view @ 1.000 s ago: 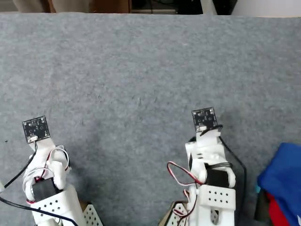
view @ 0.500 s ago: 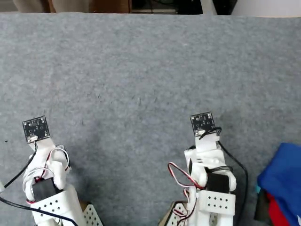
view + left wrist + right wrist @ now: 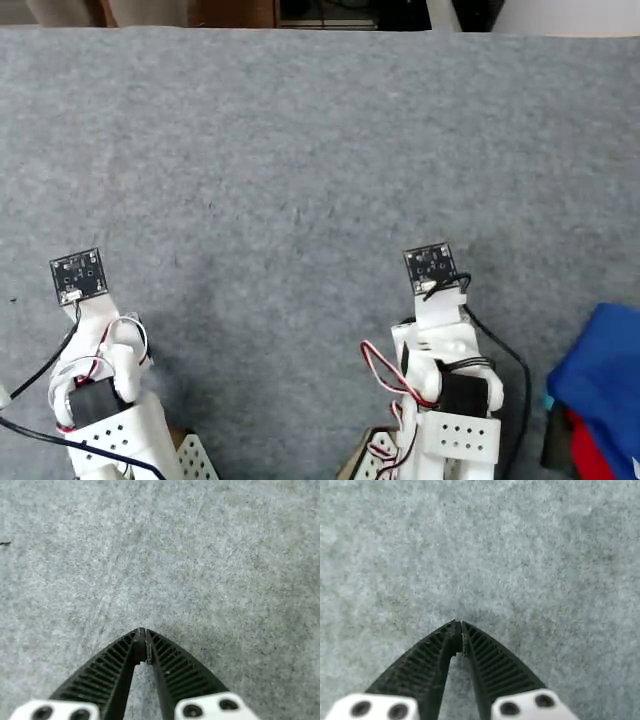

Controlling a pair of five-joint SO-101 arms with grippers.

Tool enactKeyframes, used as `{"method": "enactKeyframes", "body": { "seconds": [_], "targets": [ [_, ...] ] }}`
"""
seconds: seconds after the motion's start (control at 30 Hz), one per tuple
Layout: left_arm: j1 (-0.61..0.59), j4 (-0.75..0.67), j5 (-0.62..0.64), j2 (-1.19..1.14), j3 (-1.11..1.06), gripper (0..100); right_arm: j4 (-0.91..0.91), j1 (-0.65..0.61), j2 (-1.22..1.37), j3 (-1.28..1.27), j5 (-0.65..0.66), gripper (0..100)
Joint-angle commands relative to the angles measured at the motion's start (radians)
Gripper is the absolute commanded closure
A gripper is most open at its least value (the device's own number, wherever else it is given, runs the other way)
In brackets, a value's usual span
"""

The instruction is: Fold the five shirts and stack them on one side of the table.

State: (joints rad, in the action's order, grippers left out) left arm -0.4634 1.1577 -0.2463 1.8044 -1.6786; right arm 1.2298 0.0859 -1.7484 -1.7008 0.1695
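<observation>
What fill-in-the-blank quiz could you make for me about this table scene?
1. The table has a ___ cover.
2. The left gripper and the right gripper are both ___, with nothing held.
3. The pile of shirts at the table's edge shows red cloth and ___ cloth.

Missing words: gray; shut; blue.

Two arms here, the left arm [image 3: 100, 395] and the right arm [image 3: 447, 385], on one grey worktop [image 3: 300, 150]. That gives two grippers, the left gripper [image 3: 141, 636] and the right gripper [image 3: 458, 628]. Shirts, I count at least three: one blue shirt [image 3: 602, 365], one red shirt [image 3: 590, 455], one dark shirt.
</observation>
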Motion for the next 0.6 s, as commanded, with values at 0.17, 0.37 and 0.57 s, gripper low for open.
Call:
{"method": "enactKeyframes", "body": {
  "seconds": [0.17, 0.37, 0.57],
  "targets": [
    [-0.003, 0.011, 0.000, -0.002, -0.012, 98, 0.005, -0.008, -0.010, 0.002, -0.006, 99.3],
    [-0.009, 0.012, 0.000, -0.004, -0.012, 98, 0.005, -0.008, -0.010, 0.002, -0.006, 99.3],
    [-0.008, 0.012, 0.000, -0.004, -0.012, 98, 0.005, -0.008, -0.010, 0.002, -0.005, 99.3]
  ]
}}
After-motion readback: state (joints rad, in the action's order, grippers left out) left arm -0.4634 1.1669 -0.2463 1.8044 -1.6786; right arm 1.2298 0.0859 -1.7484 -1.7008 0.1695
